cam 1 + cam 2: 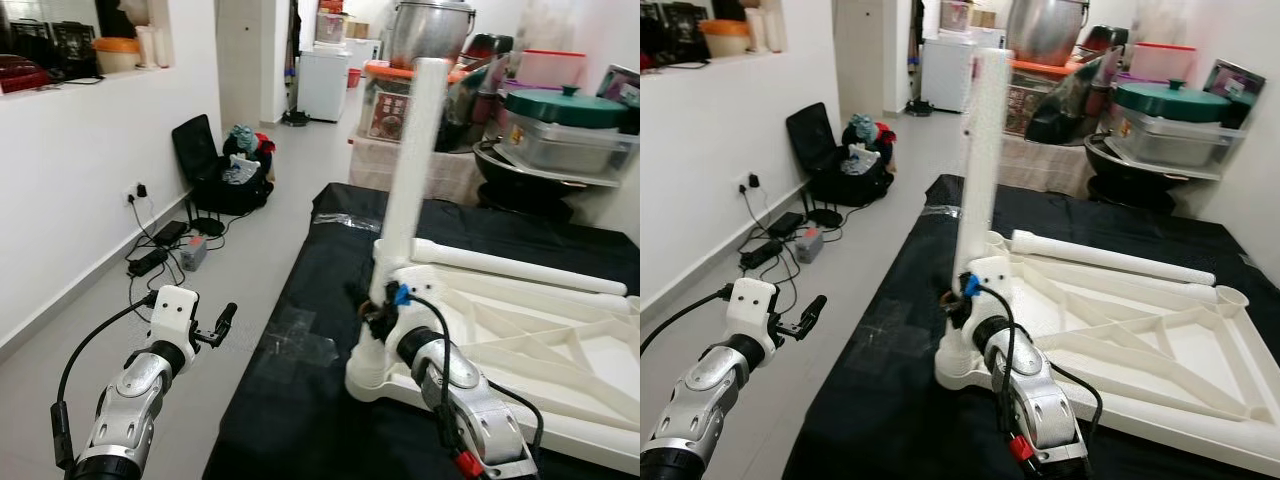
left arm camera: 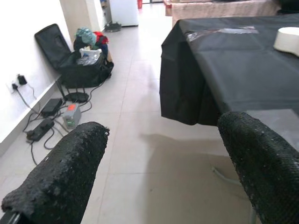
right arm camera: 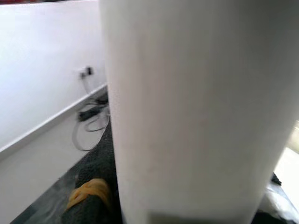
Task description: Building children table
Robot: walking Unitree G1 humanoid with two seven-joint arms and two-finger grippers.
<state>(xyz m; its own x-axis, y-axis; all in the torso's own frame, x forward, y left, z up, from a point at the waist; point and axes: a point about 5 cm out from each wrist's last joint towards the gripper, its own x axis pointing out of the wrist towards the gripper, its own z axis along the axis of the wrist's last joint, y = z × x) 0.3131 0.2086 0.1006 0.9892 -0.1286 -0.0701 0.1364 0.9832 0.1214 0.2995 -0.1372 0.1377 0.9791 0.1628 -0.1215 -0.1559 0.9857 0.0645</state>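
Leg [image 1: 412, 170] stands upright in your right gripper [image 1: 378, 312], jaws pinching its base over the tabletop [image 1: 560, 350]. Left gripper [image 2: 159, 172] jaws spread above the floor [image 2: 154, 154]. No writing legible.

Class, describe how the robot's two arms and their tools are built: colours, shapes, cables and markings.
Both arms are silver, jointed segments with black cables looping alongside. The left tool has a white block housing and black fingers with a rough, grainy texture. The right tool carries a blue clip at its wrist and a red connector further back.
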